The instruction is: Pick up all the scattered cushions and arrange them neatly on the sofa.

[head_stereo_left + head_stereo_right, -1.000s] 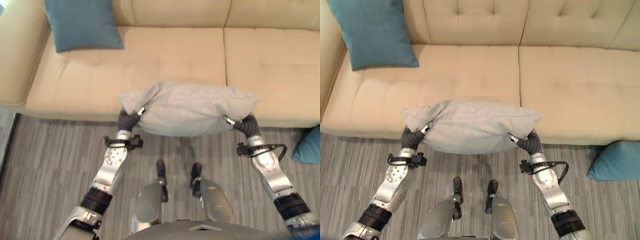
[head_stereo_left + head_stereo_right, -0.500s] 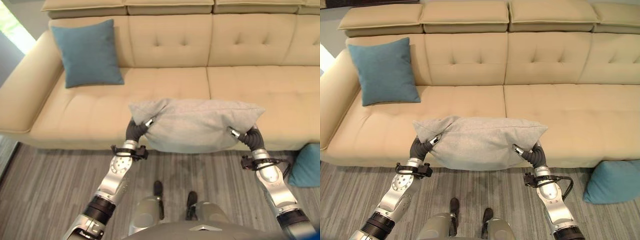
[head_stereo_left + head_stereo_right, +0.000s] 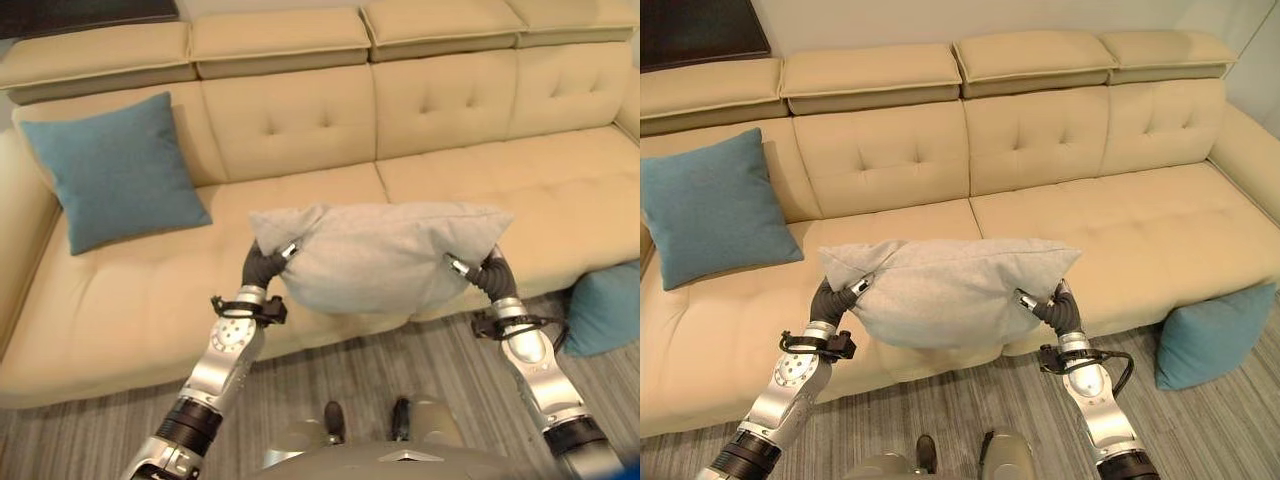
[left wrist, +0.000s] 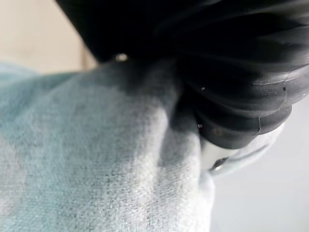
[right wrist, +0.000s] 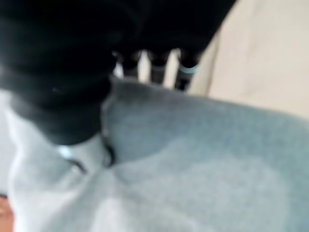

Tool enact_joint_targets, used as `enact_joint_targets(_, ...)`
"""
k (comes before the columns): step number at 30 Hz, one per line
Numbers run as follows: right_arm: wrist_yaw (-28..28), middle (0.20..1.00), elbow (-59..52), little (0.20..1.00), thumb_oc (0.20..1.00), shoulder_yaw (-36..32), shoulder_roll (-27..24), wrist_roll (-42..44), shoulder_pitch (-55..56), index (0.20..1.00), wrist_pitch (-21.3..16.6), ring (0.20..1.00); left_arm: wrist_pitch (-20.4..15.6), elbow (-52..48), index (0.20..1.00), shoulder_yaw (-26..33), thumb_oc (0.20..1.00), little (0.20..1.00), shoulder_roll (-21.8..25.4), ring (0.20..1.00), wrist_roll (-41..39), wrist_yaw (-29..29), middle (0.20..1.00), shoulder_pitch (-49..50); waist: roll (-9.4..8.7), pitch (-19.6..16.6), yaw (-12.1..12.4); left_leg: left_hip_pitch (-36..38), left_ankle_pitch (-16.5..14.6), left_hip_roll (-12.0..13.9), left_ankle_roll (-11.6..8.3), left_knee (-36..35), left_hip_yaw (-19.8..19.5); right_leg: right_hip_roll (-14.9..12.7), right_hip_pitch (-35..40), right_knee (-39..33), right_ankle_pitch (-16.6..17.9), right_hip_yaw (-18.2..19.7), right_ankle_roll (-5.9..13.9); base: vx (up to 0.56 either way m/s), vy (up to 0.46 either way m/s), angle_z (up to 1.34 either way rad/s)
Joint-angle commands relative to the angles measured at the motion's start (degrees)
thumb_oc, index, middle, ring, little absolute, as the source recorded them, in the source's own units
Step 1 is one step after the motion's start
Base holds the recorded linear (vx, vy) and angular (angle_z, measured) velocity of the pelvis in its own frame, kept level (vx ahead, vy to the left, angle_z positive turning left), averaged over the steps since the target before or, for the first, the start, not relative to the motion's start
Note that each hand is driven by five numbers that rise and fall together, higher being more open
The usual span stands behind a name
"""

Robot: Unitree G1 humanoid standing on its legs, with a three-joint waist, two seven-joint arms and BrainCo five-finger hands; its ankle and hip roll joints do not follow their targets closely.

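**Partly done: one cushion placed, one in hand, one on the floor**

Currently the robot is holding a grey cushion [image 3: 950, 290] in mid-frame, above the front edge of the beige sofa [image 3: 1120, 220]. The left hand [image 3: 838, 298] and the right hand [image 3: 1045, 302] are each gripping an end, fingers curled into the fabric. One teal cushion [image 3: 710, 208] is already leaning against the backrest at the left of the frame. Another teal cushion [image 3: 1210, 335] is sitting on the floor at the lower right, against the sofa's front. By my reckoning, the grey one is awaiting placement and the floor one is awaiting pickup.
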Motion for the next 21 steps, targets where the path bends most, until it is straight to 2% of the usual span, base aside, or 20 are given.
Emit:
enact_joint_targets(1, -0.6, 0.200, -3.9, 0.200, 0.200, 0.3, 0.4, -0.9, -6.5, 0.200, -5.1, 0.200, -5.0, -7.1, 0.200, -2.0, 0.200, 0.200, -1.7, 0.200, 3.9, -1.9, 0.200, -4.8, -0.69, -1.2, -0.3, 2.0, -3.5, 1.9, -4.73, 4.1, -6.2, 1.5, 5.1, -9.3, 10.0, -1.2, 2.58, 0.22, -0.121, 0.16)
enact_joint_targets(6, 0.0, 0.200, -4.0, 0.200, 0.200, -0.3, -0.4, -0.3, -5.7, 0.200, -5.2, 0.200, -5.0, -6.3, 0.200, -2.6, 0.200, 0.200, -2.9, 0.200, 3.7, -3.2, 0.200, -4.7, -1.48, -2.8, -0.3, 1.6, -4.0, 2.4, -6.79, 6.2, -7.2, 3.0, 9.4, -12.6, 9.2, -1.3, 1.30, 0.17, -0.129, 0.37)
enact_joint_targets(8, 0.0, 0.200, -5.0, 0.200, 0.200, -1.2, -0.8, 0.6, -4.7, 0.200, -5.4, 0.200, -4.8, -6.1, 0.200, -3.3, 0.200, 0.200, -3.4, 0.200, 2.4, -4.0, 0.200, -4.8, -1.99, -3.0, -1.0, -0.3, -2.8, 4.5, -8.61, 10.6, -4.7, 2.9, 11.7, -13.8, 8.3, -3.9, 0.37, 0.14, -0.202, 0.40)
enact_joint_targets(10, -0.1, 0.200, -5.5, 0.200, 0.200, -1.6, -0.9, 2.5, -4.3, 0.200, -5.8, 0.200, -4.9, -6.0, 0.200, -4.1, 0.200, 0.200, -3.6, 0.200, 2.1, -4.1, 0.200, -5.5, -2.79, -2.2, -1.5, -4.9, -0.2, 7.0, -10.61, 20.7, -2.8, 3.6, 14.7, -15.1, 7.0, -6.5, -1.49, 0.16, -0.266, 0.93)
enact_joint_targets(11, -0.1, 0.200, -5.5, 0.200, 0.200, -1.6, -0.9, 2.5, -4.3, 0.200, -5.8, 0.200, -4.8, -6.0, 0.200, -4.1, 0.200, 0.200, -3.5, 0.200, 2.1, -4.1, 0.200, -5.5, -2.76, -2.1, -1.6, -5.0, -0.3, 7.1, -10.64, 21.0, -3.0, 3.6, 14.8, -15.1, 7.0, -6.6, -1.52, 0.16, -0.215, 1.01)
enact_joint_targets(12, 0.0, 0.200, -5.6, 0.200, 0.200, -1.9, -1.0, 2.7, -3.8, 0.200, -5.7, 0.200, -4.6, -5.9, 0.200, -4.4, 0.200, 0.200, -3.6, 0.200, 1.8, -4.2, 0.200, -5.4, -3.01, -1.6, -1.7, -6.9, 0.2, 8.1, -10.22, 19.2, -1.0, 3.9, 16.1, -15.8, 6.1, -7.6, -1.80, 0.12, -0.115, 0.35)
enact_joint_targets(14, 0.0, 0.200, -5.6, 0.200, 0.200, -2.4, -1.2, 2.9, -3.6, 0.200, -5.7, 0.200, -4.5, -5.8, 0.200, -4.6, 0.200, 0.200, -3.7, 0.200, 2.1, -4.4, 0.200, -5.4, -3.46, -1.6, -1.9, -9.4, 0.1, 8.4, -9.29, 15.5, 1.7, 4.1, 17.2, -16.5, 5.4, -8.3, -1.78, 0.15, -0.099, 0.30)
enact_joint_targets(15, -0.1, 0.200, -5.7, 0.200, 0.200, -2.6, -1.2, 2.9, -3.5, 0.200, -5.9, 0.200, -4.4, -5.7, 0.200, -4.7, 0.200, 0.200, -3.7, 0.200, 2.3, -4.4, 0.200, -5.5, -3.51, -1.6, -1.9, -10.6, 1.3, 8.6, -9.16, 14.1, 2.9, 4.5, 17.5, -16.4, 5.0, -8.5, -1.74, 0.21, -0.036, 0.71)
enact_joint_targets(16, -0.2, 0.200, -5.4, 0.200, 0.200, -2.7, -1.0, 3.3, -3.4, 0.200, -6.1, 0.200, -4.2, -5.8, 0.200, -4.6, 0.200, 0.200, -3.8, 0.200, 2.5, -4.5, 0.200, -5.4, -3.15, -1.5, -1.9, -12.3, 5.4, 10.1, -9.92, 10.3, 5.8, 5.6, 18.2, -16.0, 3.4, -8.6, -2.02, 0.16, -0.020, 0.54)
enact_joint_targets(18, -0.1, 0.200, -5.2, 0.200, 0.200, -2.5, -0.6, 3.5, -3.5, 0.200, -6.1, 0.200, -4.3, -5.8, 0.200, -4.5, 0.200, 0.200, -3.6, 0.200, 2.5, -4.5, 0.200, -5.1, -3.09, -1.5, -1.6, -11.8, 6.2, 10.2, -9.94, 8.9, 5.5, 6.2, 18.9, -15.3, 2.3, -8.3, -2.11, 0.24, 0.063, -0.05)
enact_joint_targets(21, -0.3, 0.200, -4.4, 0.200, 0.200, -1.9, 0.6, 2.9, -3.7, 0.200, -5.7, 0.200, -4.3, -6.9, 0.200, -3.8, 0.200, 0.200, -3.0, 0.200, 2.4, -4.0, 0.200, -4.7, -3.12, -2.0, -0.9, -9.5, 4.5, 8.3, -8.93, 7.5, 3.4, 5.2, 19.5, -12.4, 1.4, -7.4, -1.20, 0.23, 0.143, -0.38)
